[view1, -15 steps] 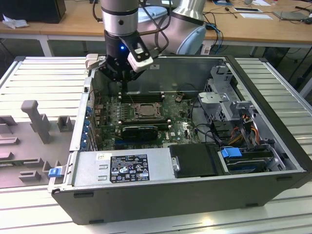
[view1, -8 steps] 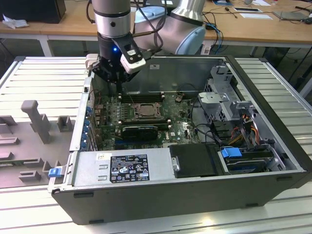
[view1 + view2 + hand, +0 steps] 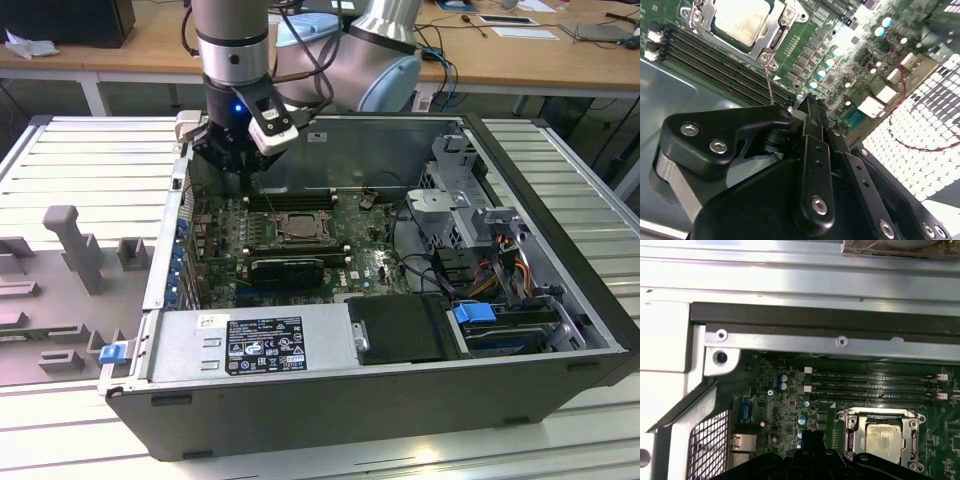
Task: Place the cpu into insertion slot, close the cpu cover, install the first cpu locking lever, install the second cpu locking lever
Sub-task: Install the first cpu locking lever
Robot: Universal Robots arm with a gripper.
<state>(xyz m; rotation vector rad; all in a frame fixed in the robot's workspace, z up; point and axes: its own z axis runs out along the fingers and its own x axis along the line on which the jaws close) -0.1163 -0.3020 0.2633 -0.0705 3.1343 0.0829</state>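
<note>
Gripper (image 3: 240, 165) hung over the back corner of the open computer case (image 3: 560, 370) toward the exterior view's left, just above the green motherboard (image 3: 375, 265) and beside the long black memory slots (image 3: 290, 200). Its fingers were shut. The insertion slot (image 3: 290, 228) lay near it on the board, toward the front of the case, with a pale square in its middle. A grey fixture block (image 3: 75, 245) stood on the ribbed table (image 3: 570, 150) well apart, at the exterior view's left.

In the second wrist view the gripper (image 3: 810, 107) appeared with its black fingers (image 3: 815, 150) drawn together into one narrow tip, nothing between them. The cpu (image 3: 742, 20) sat in the insertion slot (image 3: 771, 40), its silvery-beige face bare inside the silver frame of the cpu cover (image 3: 765, 47). A thin lever wire (image 3: 770, 90) ran from the frame's corner toward the fingertip.

In the first wrist view the gripper (image 3: 812, 440) hovered over small capacitors (image 3: 783, 380) just beside the insertion slot (image 3: 912, 422), where the cpu (image 3: 883, 437) rested, next to the memory slots (image 3: 875, 387).
</note>
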